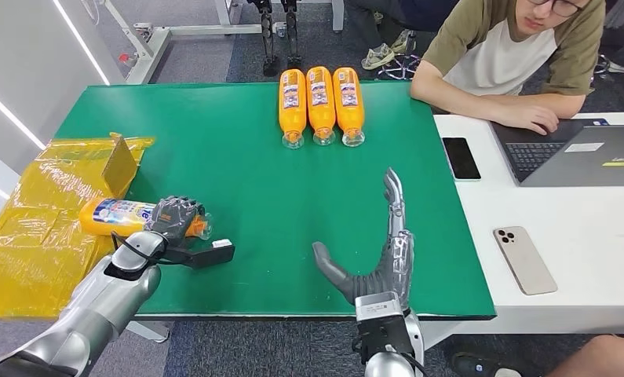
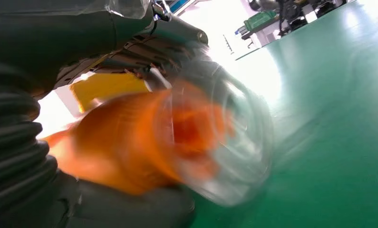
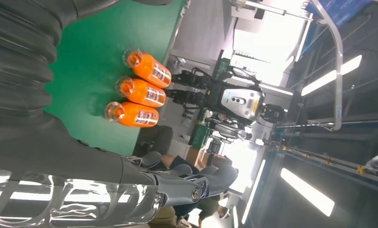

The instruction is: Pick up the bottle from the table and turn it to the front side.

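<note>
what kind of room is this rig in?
Probably a robotics lab or test office: a second silver humanoid robot stands beyond the green-topped table, and a person works at a grey laptop on the adjoining white desk.

Three bottles (image 1: 321, 106) lie side by side at the table's (image 1: 238, 157) far edge.

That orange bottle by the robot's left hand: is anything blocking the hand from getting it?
No. The left hand is already open around the bottle, which lies on its side at the green table's left edge beside the yellow bag. Nothing sits between them.
</note>
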